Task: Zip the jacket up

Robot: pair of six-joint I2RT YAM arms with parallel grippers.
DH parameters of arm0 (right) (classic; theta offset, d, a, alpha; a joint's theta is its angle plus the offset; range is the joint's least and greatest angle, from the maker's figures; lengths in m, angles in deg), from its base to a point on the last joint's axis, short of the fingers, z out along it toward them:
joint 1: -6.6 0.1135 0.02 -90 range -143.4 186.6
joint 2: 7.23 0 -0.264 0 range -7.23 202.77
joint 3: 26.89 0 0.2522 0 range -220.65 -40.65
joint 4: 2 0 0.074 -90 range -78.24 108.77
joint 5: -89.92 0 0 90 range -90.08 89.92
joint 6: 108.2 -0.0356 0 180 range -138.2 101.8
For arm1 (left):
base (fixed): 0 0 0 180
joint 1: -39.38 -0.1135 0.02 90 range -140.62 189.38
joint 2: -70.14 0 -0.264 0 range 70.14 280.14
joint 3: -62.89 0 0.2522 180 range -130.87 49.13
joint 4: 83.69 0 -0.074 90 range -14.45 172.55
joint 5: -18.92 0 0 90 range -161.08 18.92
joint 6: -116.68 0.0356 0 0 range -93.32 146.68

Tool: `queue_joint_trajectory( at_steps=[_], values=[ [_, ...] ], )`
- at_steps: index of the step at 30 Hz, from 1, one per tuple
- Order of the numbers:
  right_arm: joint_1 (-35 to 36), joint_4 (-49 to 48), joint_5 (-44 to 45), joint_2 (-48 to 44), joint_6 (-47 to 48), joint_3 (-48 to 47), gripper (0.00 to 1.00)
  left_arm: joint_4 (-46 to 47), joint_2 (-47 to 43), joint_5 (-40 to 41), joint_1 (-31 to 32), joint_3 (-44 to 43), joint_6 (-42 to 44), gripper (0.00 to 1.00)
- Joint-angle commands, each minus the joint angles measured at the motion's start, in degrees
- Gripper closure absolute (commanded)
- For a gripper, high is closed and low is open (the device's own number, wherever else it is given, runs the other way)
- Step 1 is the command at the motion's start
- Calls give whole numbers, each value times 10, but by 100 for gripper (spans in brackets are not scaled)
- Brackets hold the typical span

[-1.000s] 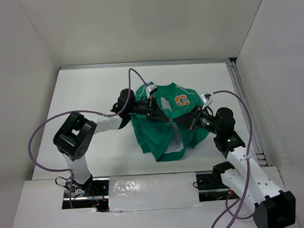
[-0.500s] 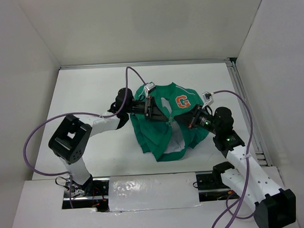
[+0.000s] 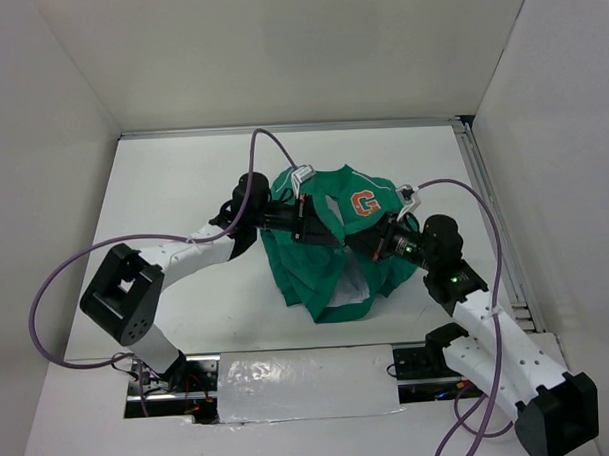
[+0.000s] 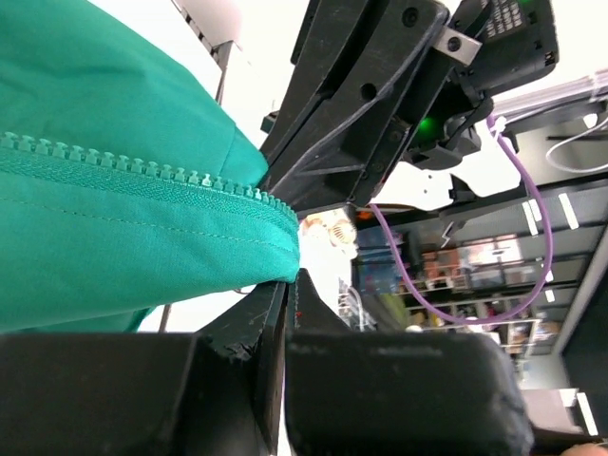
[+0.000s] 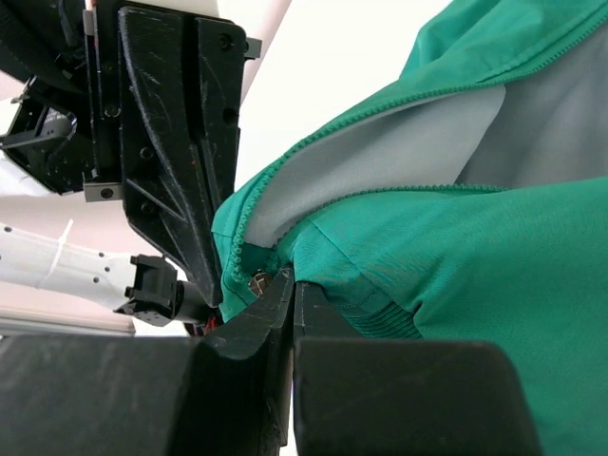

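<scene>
Green crumpled jacket (image 3: 316,278), toothed zipper edges (image 4: 142,166) clamped between left fingers (image 4: 399,389) and right fingers (image 5: 399,389).

The right pincer (image 5: 290,285) is pressed closed on the hem corner of the green jacket (image 5: 456,266), beside a small metal piece (image 5: 257,281). Zipper teeth (image 5: 323,133) edge the pale grey lining (image 5: 380,161). The left pincer (image 5: 204,256) touches the fabric there.

A robotics lab: plain white panel walls (image 3: 278,49) box in a white worktop (image 3: 183,182), purple cables (image 3: 46,282) trail across it, and cluttered storage shelving (image 4: 475,275) stands beyond.
</scene>
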Motion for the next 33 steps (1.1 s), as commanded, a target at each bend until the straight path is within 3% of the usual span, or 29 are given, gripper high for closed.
queue_joint_trajectory(
  at_steps=[1, 3, 4, 6, 7, 10, 14, 15, 18, 19, 23, 24, 26, 31, 33],
  values=[
    [10, -55, -19, -35, 9, -10, 100, -52, -34, 25, 11, -25, 64, 100],
    [10, -54, -28, -47, 9, -6, 100, -61, -42, 37, 10, -24, 68, 93],
    [11, -53, -29, -49, 5, -5, 100, -64, -45, 43, 10, -24, 68, 80],
    [11, -58, -41, -51, 4, -4, 100, -61, -49, 48, 10, -22, 70, 71],
    [14, -59, -39, -51, -1, -3, 100, -58, -52, 49, 11, -22, 70, 57],
    [26, -80, -38, -45, -10, 4, 100, -45, -49, 38, 11, -20, 61, 45],
    [40, -100, -35, -31, -19, 4, 100, -23, -42, 26, 14, -19, 56, 49],
    [45, -104, -29, -31, -19, 4, 100, -25, -41, 27, 13, -20, 54, 58],
    [48, -74, -16, -33, -5, -5, 100, -34, -42, 33, 13, -20, 55, 72],
    [48, -66, -7, -35, -1, -8, 100, -34, -45, 33, 14, -17, 56, 73],
    [48, -33, 27, -48, 7, -10, 100, -35, -62, 45, 13, -8, 63, 61],
    [48, -23, 31, -48, 9, -12, 100, -35, -65, 50, 13, -5, 64, 51],
    [48, -25, 29, -47, 10, -12, 100, -35, -75, 53, 13, 0, 71, 42],
    [48, -20, 30, -38, 9, -18, 100, -36, -92, 57, 11, 10, 78, 41],
    [48, -16, 33, -40, 9, -18, 100, -37, -99, 67, 9, 23, 76, 45]
  ],
)
